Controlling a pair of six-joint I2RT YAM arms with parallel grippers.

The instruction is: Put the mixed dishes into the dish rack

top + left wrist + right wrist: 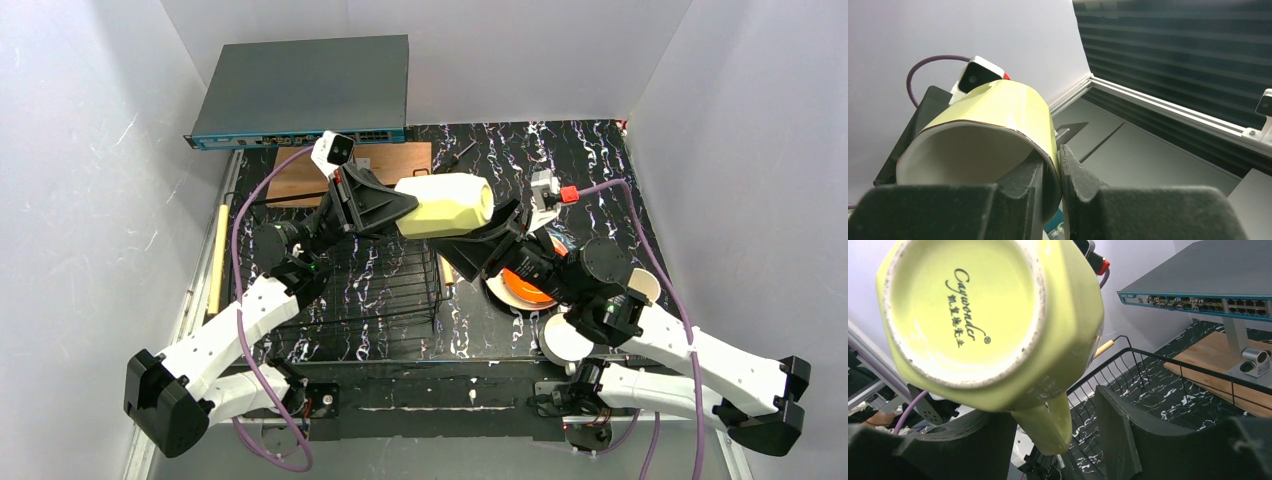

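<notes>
- Left hand [1058, 167] pinches the mug [445, 205] by its rim wall, holding it sideways in the air over the rack's [437, 285] right edge.
- Right hand [1050, 412] is spread around the handle [1047, 432], not yet gripping; likely a handover for better placing.

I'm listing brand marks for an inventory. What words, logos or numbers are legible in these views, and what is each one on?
"Caywonder", in dark script, on the underside of the yellow-green mug.
A row of Chinese characters under that word, the word itself ending in a small circled mark: too small to read with certainty.
Network switch: any markings by its ports are too small to read.
No other text shows in any view.
</notes>
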